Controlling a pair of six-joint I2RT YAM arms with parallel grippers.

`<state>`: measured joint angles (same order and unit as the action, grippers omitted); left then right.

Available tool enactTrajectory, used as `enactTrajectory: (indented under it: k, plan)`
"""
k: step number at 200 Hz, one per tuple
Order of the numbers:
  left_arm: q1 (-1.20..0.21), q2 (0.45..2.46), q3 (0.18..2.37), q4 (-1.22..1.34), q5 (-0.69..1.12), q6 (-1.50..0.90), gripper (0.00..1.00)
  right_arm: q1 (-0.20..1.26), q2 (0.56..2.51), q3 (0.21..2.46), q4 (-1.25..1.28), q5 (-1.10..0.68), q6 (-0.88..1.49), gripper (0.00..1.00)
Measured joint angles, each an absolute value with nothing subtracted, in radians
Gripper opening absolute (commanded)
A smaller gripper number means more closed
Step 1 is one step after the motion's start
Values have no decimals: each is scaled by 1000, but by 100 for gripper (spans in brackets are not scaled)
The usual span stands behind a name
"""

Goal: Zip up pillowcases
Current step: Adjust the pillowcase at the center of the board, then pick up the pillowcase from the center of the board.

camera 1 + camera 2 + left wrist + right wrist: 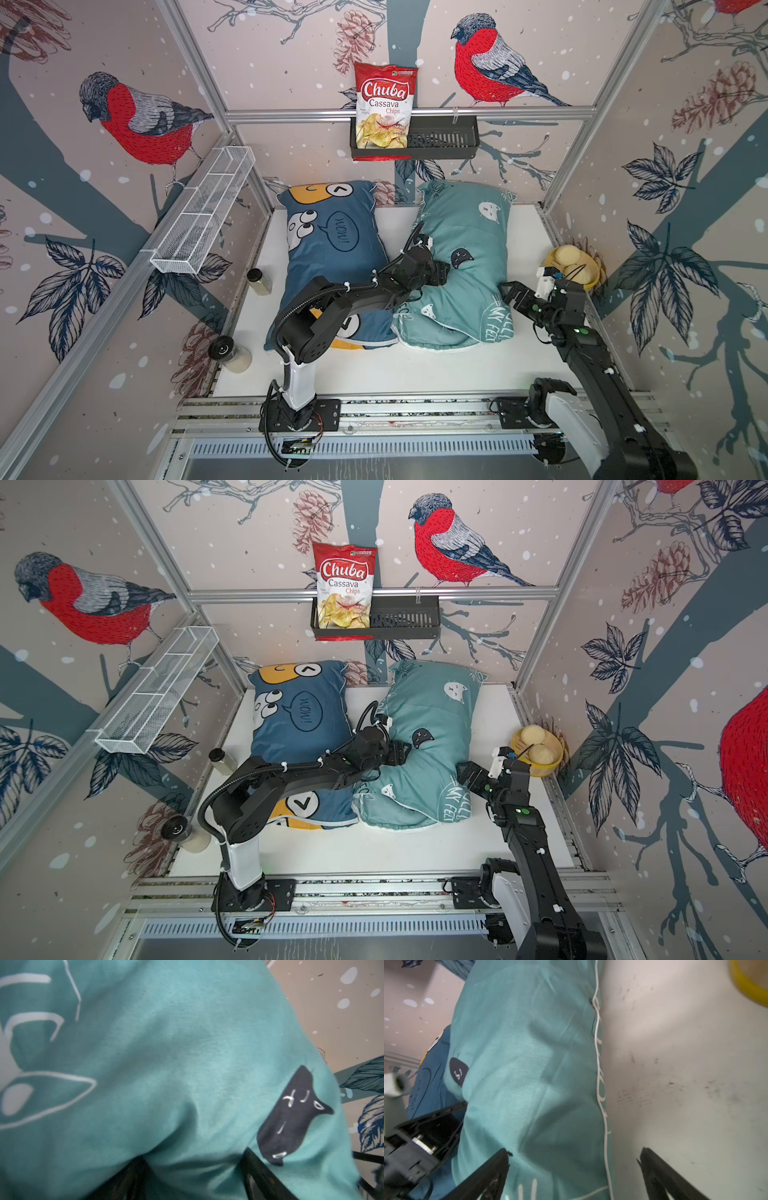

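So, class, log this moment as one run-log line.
left tool: jaws apart, on stuffed teal cat-print fabric pillow | right tool: open, straddling its white-piped edge

Seen in a top view: a chips bag (384, 108) stands in a basket (444, 143) at 12 o'clock. A wire rack (203, 216) hangs at 10, a bottle (259, 281) sits at 9, a jar (232, 353) at 8, and a bowl (592, 280) of buns (565, 254) at 3.

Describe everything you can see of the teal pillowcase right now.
The teal pillowcase is stuffed soft fabric, wrinkled, with white piping, white cat faces, a dark cat patch and white lettering. It lies on the white table beside the dark blue pillowcase, touching it toward the robot's end. The left gripper presses into its middle, fingers apart, fabric bulging between them. The right gripper stands open at its piped edge. No zipper is discernible.
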<state>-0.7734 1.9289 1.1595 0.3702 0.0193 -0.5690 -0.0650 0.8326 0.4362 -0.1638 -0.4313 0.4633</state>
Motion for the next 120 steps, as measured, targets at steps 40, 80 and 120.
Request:
enactTrajectory:
  k: [40,80,120]
  plan:
    - [-724,1978,1194,395,64,-574,72,-14,880,401,-111,-486,442,99]
    - [-712,2013,1219,413,88,-580,71,115,844,355,-99,-518,455,99]
    - [-702,2019,1215,439,105,-608,70,219,708,297,-117,-502,549,100]
